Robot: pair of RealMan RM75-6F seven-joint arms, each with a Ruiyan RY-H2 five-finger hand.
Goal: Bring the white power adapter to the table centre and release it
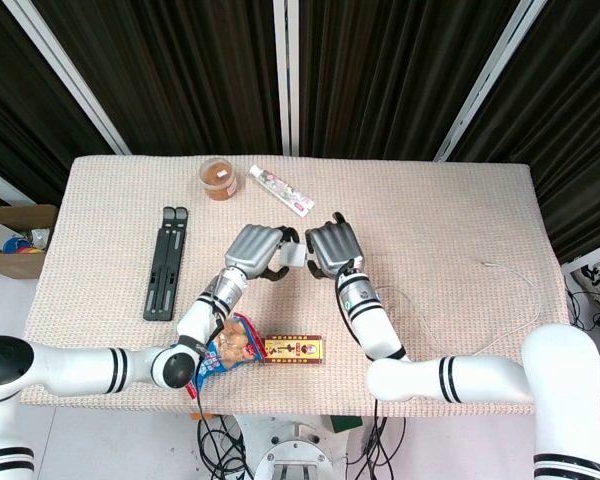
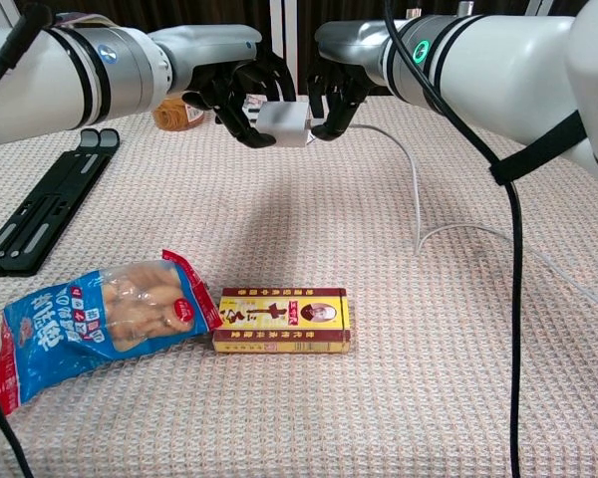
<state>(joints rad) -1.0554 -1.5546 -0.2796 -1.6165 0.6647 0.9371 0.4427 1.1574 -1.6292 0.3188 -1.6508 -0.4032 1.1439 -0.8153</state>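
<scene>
The white power adapter [image 2: 282,123] [image 1: 293,255] hangs above the table middle, caught between my two hands. My left hand [image 2: 241,90] [image 1: 255,250] curls its dark fingers around the adapter's left side and underside. Facing it, my right hand [image 2: 337,92] [image 1: 325,245] pinches the right end, where the white cable [image 2: 417,189] leaves. The cable trails over the cloth to the right, toward the table's edge [image 1: 525,300]. How firmly each hand bears on the adapter is partly hidden by the fingers.
A blue snack bag [image 2: 90,319] and a yellow box [image 2: 282,319] lie near the front edge. A black folding stand [image 1: 166,262] lies at the left. At the back are a jar [image 1: 218,178] and a white tube [image 1: 281,190].
</scene>
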